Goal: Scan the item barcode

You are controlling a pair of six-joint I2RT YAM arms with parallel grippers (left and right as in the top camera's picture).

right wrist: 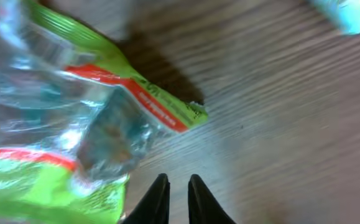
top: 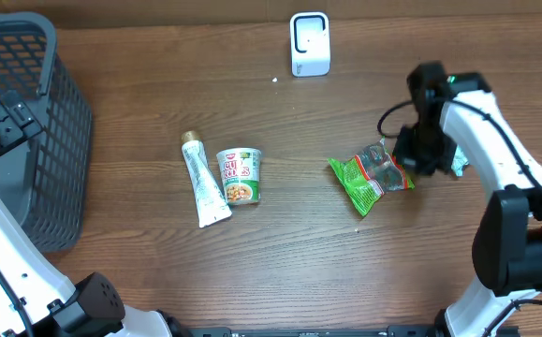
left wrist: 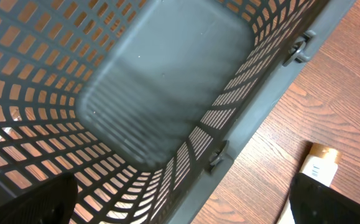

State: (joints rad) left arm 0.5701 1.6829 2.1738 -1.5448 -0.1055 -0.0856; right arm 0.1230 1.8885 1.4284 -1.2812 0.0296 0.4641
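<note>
Two arms were in frame, and only the right one was anywhere near the item. The green snack packet (top: 372,176) lay flat on the surface (top: 299,271), right of centre, crumpled, with its clear window and red stripe facing up. The right gripper (right wrist: 178,186) sat at the packet's right end. In the wrist view its jaws were together with only a sliver of wood grain between them and nothing pinched. The tips were over bare wood just beside the packet's green edge; couldn't tell if they touched it.

The white scanner (top: 309,43) stood upright at the far edge of the surface, well apart from the packet. A pale teal object (top: 458,165) lay just right of the gripper, too blurred to identify.

The left gripper (left wrist: 181,180) hung over the dark mesh basket (top: 65,140) at the left side. Its jaws were wide apart and holding nothing, and its camera looked down into the basket.

Mid-surface, a cup noodle (top: 240,175) lay on its side with a white tube (top: 205,187) just beside it on the left, gold cap pointing toward the far edge. Both were well apart from the packet.
</note>
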